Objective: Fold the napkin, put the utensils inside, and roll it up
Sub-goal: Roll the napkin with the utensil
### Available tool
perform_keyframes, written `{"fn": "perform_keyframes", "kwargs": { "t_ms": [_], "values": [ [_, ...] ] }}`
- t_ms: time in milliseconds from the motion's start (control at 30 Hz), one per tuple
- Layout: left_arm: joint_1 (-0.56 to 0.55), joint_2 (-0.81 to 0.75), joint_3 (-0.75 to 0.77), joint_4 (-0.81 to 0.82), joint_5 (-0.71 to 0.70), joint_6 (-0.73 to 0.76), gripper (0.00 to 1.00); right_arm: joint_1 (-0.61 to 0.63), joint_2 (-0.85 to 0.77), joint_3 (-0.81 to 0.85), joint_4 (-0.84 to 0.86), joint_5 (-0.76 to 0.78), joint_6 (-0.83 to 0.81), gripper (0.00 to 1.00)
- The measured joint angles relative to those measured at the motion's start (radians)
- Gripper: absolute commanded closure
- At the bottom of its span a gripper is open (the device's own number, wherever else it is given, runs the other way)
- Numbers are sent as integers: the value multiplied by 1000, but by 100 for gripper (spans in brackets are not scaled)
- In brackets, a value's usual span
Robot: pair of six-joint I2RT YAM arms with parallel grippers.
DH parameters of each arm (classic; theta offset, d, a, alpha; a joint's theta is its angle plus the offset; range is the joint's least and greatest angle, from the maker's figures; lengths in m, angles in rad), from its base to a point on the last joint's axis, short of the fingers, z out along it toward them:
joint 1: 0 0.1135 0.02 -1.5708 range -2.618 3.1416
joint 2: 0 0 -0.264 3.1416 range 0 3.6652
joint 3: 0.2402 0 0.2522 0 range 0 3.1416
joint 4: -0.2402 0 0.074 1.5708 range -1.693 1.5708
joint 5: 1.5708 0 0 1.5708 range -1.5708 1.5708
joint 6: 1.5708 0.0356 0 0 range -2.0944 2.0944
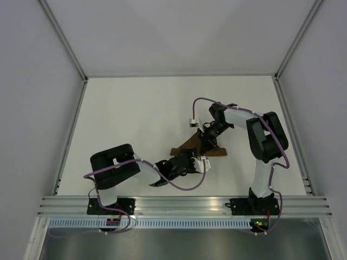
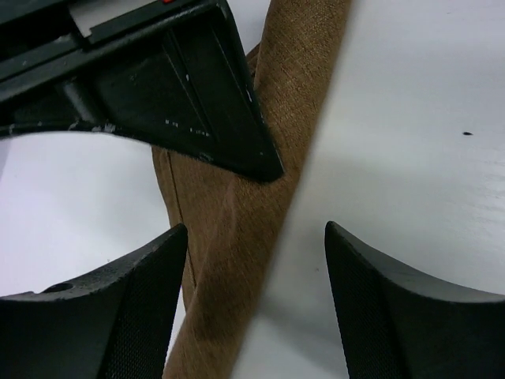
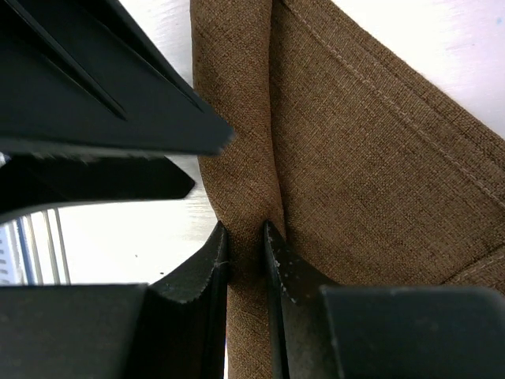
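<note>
The dark brown napkin lies on the white table as a rolled strip with a flat triangular flap beside it. My right gripper is shut on the rolled part, and the flat flap spreads out to its right. My left gripper stands open over the roll. The cloth runs between its fingers close to the left one, with bare table towards the right one. From above, the left gripper and the right gripper sit close together near the middle of the cloth. The utensils are hidden.
The white table is bounded by grey walls with metal posts at the back and sides, and a metal rail runs along the near edge by the arm bases. The right arm's black finger shows at the top of the left wrist view.
</note>
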Motion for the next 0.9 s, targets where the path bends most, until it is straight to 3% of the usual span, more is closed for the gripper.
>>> {"fn": "perform_keyframes", "kwargs": {
  "t_ms": [100,200,233,367,467,500,600,900],
  "values": [
    [2,45,37,3,-8,37,31,-1,9,1,-16,-13,1,100],
    [12,58,71,-43,2,46,49,-1,14,2,-31,-22,1,100],
    [16,59,82,-66,13,45,61,-1,17,2,-36,-24,1,100],
    [14,61,121,-167,39,44,80,-2,24,9,-44,-26,1,99],
    [14,59,146,-227,45,44,94,-2,24,10,-47,-23,0,89],
    [14,57,153,-241,46,42,98,-3,24,10,-47,-22,0,79],
    [21,47,177,-304,65,30,98,-5,18,5,-43,-19,2,61],
    [79,33,276,-484,219,-79,98,1,-33,-19,-39,43,8,39]
  ]
}}
